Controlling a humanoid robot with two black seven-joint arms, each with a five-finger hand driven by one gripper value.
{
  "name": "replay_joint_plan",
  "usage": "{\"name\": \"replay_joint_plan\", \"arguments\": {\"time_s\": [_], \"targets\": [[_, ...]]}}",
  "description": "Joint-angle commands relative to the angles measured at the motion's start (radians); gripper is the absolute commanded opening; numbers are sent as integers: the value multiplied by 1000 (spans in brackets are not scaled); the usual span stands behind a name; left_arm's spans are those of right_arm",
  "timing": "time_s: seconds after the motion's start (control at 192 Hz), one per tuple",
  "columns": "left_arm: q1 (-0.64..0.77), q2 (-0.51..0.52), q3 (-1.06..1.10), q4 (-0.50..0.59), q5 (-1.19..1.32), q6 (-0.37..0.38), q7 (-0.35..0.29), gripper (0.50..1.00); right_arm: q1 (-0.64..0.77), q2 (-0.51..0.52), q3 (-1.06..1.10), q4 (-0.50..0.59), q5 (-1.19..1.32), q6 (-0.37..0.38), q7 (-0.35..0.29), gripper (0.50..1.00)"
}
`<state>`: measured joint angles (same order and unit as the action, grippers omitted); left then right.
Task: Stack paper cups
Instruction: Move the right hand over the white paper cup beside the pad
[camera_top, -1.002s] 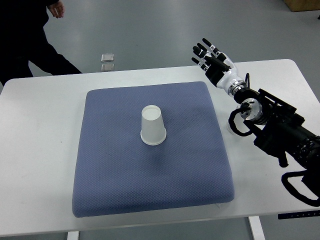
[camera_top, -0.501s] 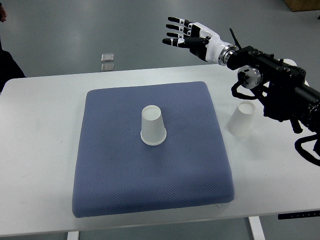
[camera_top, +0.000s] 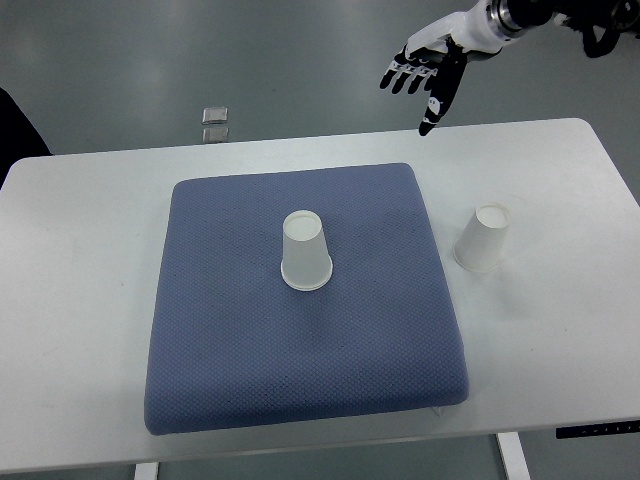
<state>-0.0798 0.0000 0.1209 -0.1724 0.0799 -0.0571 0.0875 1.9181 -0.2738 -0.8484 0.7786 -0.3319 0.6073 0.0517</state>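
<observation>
A white paper cup (camera_top: 305, 251) stands upside down in the middle of the blue cushion (camera_top: 230, 350). A second white paper cup (camera_top: 482, 238) stands upside down on the white table (camera_top: 80, 300), just right of the cushion. My right hand (camera_top: 428, 73) is at the top right, raised past the table's far edge, fingers spread and empty, far from both cups. Its arm leaves the picture at the top right corner. The left arm does not show.
Two small square objects (camera_top: 214, 123) lie on the grey floor beyond the table. A dark piece of a person's clothing (camera_top: 12, 125) shows at the far left edge.
My right arm has lifted up and back toward the top right, uncovering the cup right of the cushion. The hand stays open. The person at the left has moved mostly out of view.
</observation>
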Motion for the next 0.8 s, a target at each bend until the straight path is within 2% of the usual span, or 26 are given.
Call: {"name": "replay_joint_plan", "arguments": {"time_s": [0.0,0.277,0.402,0.548,0.736,0.793], "targets": [[0,0,0,-21,0,-1,0,1000,101,-38,-32,126,-58,4,-32,917],[0,0,0,-24,3,-1,0,1000,386,-73,-95,386,-58,4,-52,917],[0,0,2,-22,1,-1,0,1000,440,-73,-103,449,-58,4,-52,917],[0,0,2,-22,1,-1,0,1000,424,-71,-107,438,-56,4,-52,917],[0,0,0,-22,1,-1,0,1000,294,-93,-112,404,-64,4,-47,917],[0,0,0,-24,1,-1,0,1000,237,-93,-112,378,-64,-41,-47,915]]}}
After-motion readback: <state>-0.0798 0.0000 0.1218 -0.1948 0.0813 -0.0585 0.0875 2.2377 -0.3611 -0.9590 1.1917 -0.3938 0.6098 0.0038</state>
